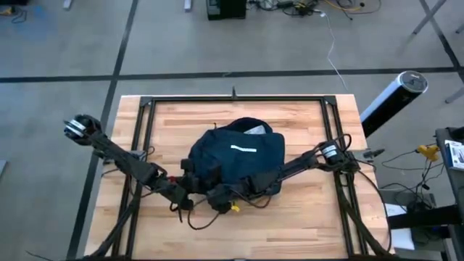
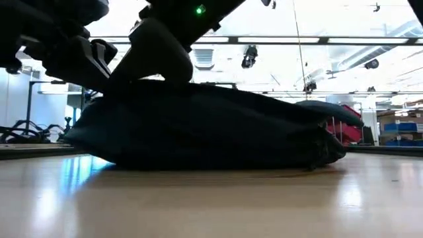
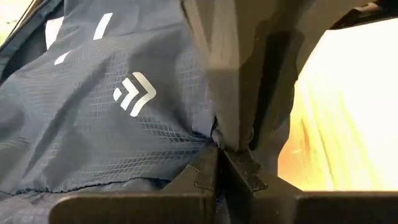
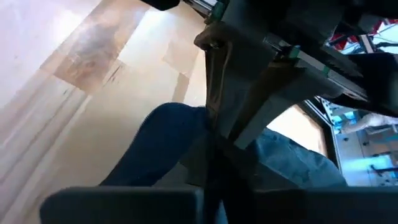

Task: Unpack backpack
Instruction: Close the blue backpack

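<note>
The dark navy backpack (image 1: 235, 156) lies flat on its side on the middle of the wooden table (image 1: 304, 217), with a short white stripe (image 1: 243, 149) on top and silvery lining showing at its far opening (image 1: 254, 130). In the low view the backpack (image 2: 211, 132) is a low mound on the board. Both grippers meet at its near left edge. My left gripper (image 1: 196, 185) comes in from the left and my right gripper (image 1: 221, 194) from the right. Each is shut on navy fabric, and they face each other closely. My left gripper pinches a puckered bit of the backpack's navy fabric (image 3: 208, 138) between its two fingertips, at the bag's near edge. The cloth gathers into creases at the tips. The rest of the bag lies on the table. The right gripper's grey body stands right behind the spot. My right gripper is shut on the backpack's near edge (image 4: 199, 121), with navy cloth spreading on both sides of its fingers. It comes in low from the table's right. The left gripper directly in front hides the exact part held.
Black cables (image 1: 190, 214) and a small yellow piece (image 1: 233, 208) lie on the table just near of the grippers. A black metal frame (image 1: 145, 130) runs round the table top. A white cylinder (image 1: 395, 98) stands off the table's far right.
</note>
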Motion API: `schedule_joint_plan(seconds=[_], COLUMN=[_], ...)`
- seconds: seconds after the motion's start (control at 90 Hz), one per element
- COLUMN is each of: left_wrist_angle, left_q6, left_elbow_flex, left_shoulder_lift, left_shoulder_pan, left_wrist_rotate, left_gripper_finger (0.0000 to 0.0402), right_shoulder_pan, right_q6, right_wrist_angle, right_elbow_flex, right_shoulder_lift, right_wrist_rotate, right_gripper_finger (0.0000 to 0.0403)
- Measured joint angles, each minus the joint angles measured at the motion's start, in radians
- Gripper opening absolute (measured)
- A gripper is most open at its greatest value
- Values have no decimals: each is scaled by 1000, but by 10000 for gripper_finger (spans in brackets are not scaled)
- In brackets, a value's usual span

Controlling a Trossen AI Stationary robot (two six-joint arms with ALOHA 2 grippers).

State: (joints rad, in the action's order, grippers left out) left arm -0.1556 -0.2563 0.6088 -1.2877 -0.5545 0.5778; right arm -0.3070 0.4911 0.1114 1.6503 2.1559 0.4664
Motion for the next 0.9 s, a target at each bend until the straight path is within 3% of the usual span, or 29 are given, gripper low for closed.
schedule_joint_plan(seconds=[0.467,0.611,0.756,0.9], left_wrist_angle=[-31,-159,-395,-408], left_q6=[-46,-91,-266,-329], left_elbow_flex=[-61,-77,-112,-169], left_shoulder_lift=[11,19,51,124], left_shoulder_pan=[-17,-35,-36,-41], left_wrist_rotate=[21,131,251,301], left_gripper_finger=[1,1,1,1], right_shoulder_pan=[-31,-63,-115,-145], right_q6=[-304,-442,-579,-577], right_wrist_angle=[418,566,694,605], right_elbow_flex=[-1,-4,-22,-73], right_shoulder_lift=[-72,-84,-140,-182], right_wrist_rotate=[61,49,58,84], right_gripper_finger=[1,1,0,0])
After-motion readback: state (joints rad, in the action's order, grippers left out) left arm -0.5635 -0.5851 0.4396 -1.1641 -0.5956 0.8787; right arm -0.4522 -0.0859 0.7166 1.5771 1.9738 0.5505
